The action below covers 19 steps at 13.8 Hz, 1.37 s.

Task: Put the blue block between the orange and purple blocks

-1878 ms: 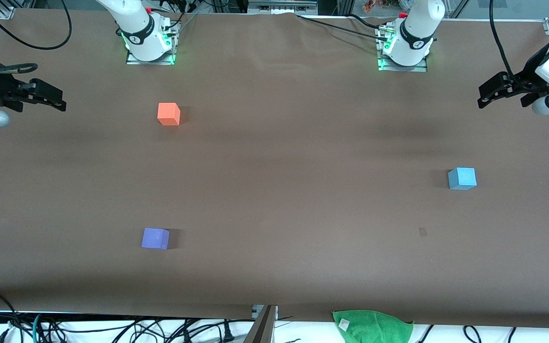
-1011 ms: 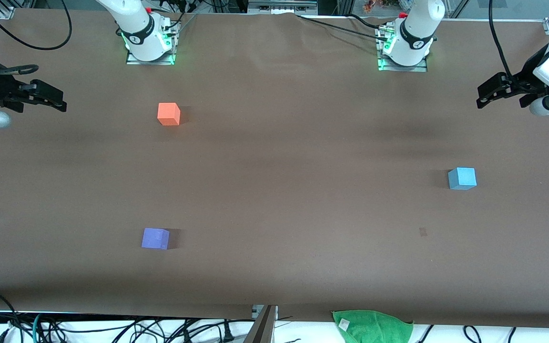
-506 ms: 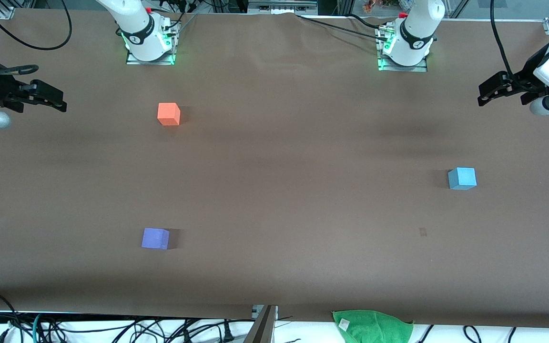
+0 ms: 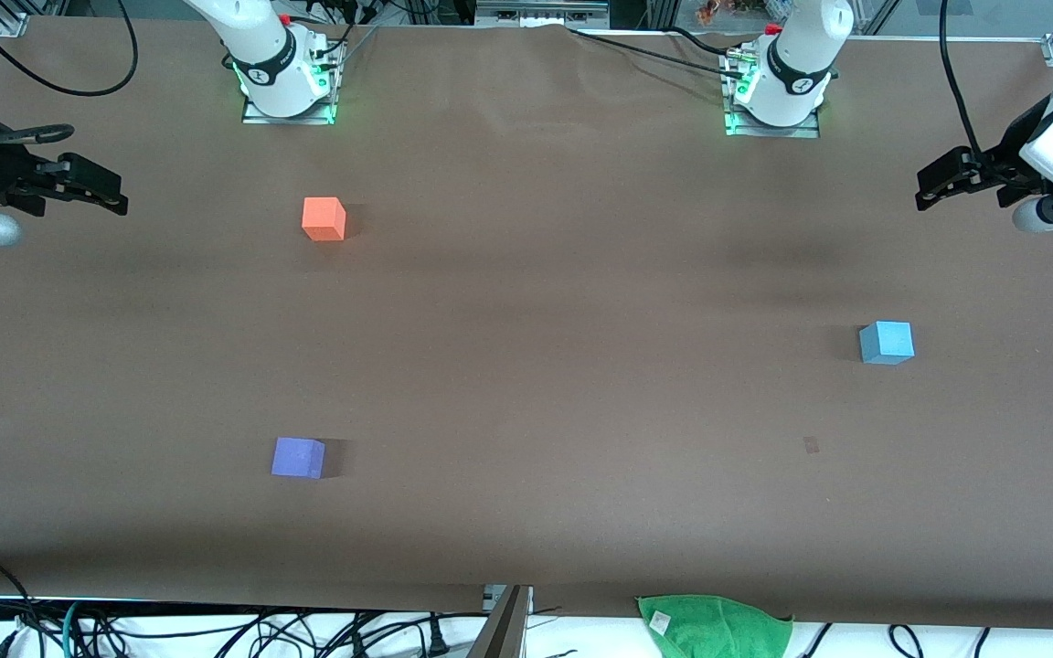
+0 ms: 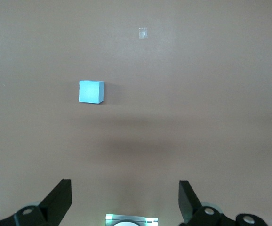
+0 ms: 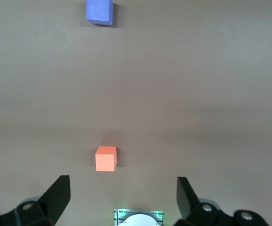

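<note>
Left wrist view, left gripper (image 5: 125, 200) spread wide, blue block (image 5: 91, 92) well apart.

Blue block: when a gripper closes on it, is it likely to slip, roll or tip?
The blue block is a plain cube resting flat on the table, so it probably won't roll or tip. Its matte faces look grippy rather than slick. It looks like foam or light wood, so probably light, though that's a guess.
</note>
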Each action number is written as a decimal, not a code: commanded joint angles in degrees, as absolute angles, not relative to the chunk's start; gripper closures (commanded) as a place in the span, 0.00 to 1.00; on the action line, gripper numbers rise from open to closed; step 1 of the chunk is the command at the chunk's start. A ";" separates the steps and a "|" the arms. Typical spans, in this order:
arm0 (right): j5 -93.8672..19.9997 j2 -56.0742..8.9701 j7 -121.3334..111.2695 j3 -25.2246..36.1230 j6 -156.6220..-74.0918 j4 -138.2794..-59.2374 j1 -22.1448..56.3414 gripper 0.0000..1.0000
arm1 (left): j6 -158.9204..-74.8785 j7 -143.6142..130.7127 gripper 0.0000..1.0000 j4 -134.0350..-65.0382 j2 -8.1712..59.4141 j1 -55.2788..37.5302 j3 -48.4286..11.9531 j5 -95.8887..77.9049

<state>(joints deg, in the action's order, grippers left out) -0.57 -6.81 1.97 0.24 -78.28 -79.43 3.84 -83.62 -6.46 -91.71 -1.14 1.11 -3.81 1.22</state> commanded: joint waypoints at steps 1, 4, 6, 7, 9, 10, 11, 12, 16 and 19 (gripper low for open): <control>0.09 -6.77 2.02 0.26 -78.40 -79.10 3.96 0.00 | -83.85 -6.24 0.00 -90.97 -0.35 1.05 -3.78 2.64; 0.00 -6.77 1.93 0.26 -78.40 -79.10 3.96 0.00 | -83.76 -6.24 0.00 -90.97 -0.26 1.05 -3.78 2.64; 0.00 -6.77 1.93 0.26 -78.40 -79.10 3.96 0.00 | -83.85 -5.81 0.00 -90.97 0.08 1.14 -3.78 2.72; 0.00 -6.77 2.02 0.18 -78.49 -79.10 3.96 0.00 | -83.85 -5.28 0.00 -90.97 0.96 1.32 -3.52 2.72; 0.00 -6.77 2.02 0.26 -78.49 -79.10 3.96 0.00 | -84.37 -3.97 0.00 -91.14 2.89 2.28 -3.34 2.90; 0.00 -6.77 2.02 0.26 -78.49 -79.10 3.87 0.00 | -84.98 -1.34 0.00 -91.14 4.03 2.63 -3.34 4.12; 0.00 -6.77 2.02 0.26 -78.40 -79.10 3.87 0.00 | -86.12 2.16 0.00 -91.58 5.26 2.90 -3.34 6.22; 0.00 -6.77 2.02 0.26 -78.49 -79.10 3.87 0.00 | -87.26 4.63 0.00 -92.02 6.58 3.42 -3.34 6.41; 0.00 -6.77 2.11 0.26 -78.49 -79.10 3.87 0.00 | -94.37 8.78 0.00 -95.96 10.99 5.71 -3.34 6.77; 0.00 -7.03 2.02 0.26 -78.49 -78.93 3.87 0.00 | -106.39 14.40 0.00 -104.82 11.16 8.69 -3.34 8.96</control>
